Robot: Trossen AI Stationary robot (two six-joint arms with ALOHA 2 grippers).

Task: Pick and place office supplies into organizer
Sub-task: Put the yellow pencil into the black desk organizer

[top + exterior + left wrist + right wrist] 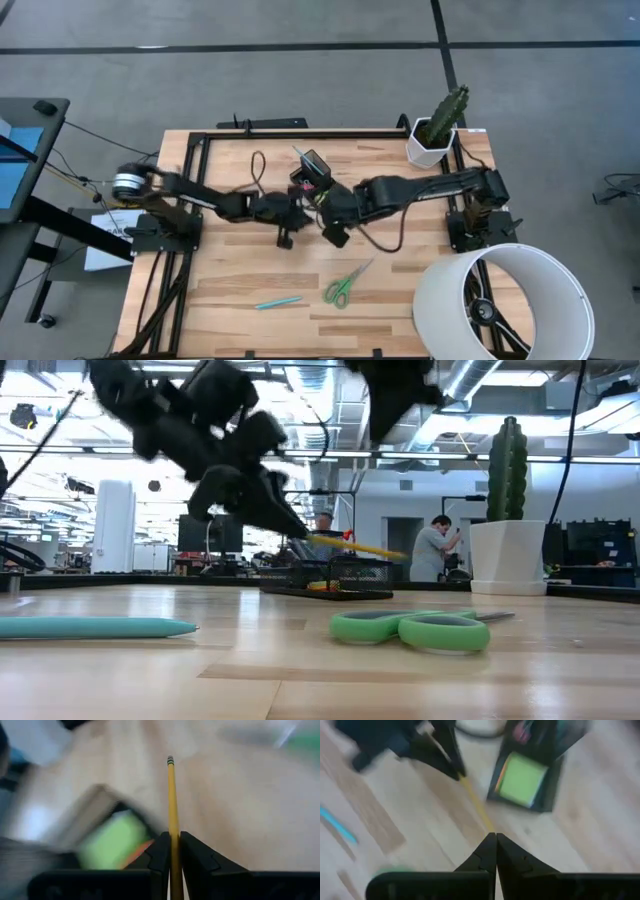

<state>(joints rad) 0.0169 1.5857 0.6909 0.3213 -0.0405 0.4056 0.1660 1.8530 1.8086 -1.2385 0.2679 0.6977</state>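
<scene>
My left gripper (298,528) hangs above the table's middle, shut on a yellow pencil (360,546). The black organizer (312,172) stands just beyond it, with a lime-green sticky pad (521,779) in its low tray. My right gripper (496,836) is higher up, shut with nothing in it, and looks down on the pencil (474,800) and my left gripper (451,766). Green-handled scissors (343,285) and a teal pen (277,302) lie flat on the wood nearer the front edge. My left gripper pinches the pencil's shaft (173,827) between its two fingers. The fingers slant down toward the table's right side. The pencil sticks out ahead of the fingertips with its eraser end (170,760) free. It is nearly level and lifted clear of the table.
A white pot with a cactus (437,135) stands at the far right corner. A large white cylinder (505,300) stands at the near right. People move in the room behind the table (435,550). Bare wood lies around the scissors (412,628) and the pen (95,626).
</scene>
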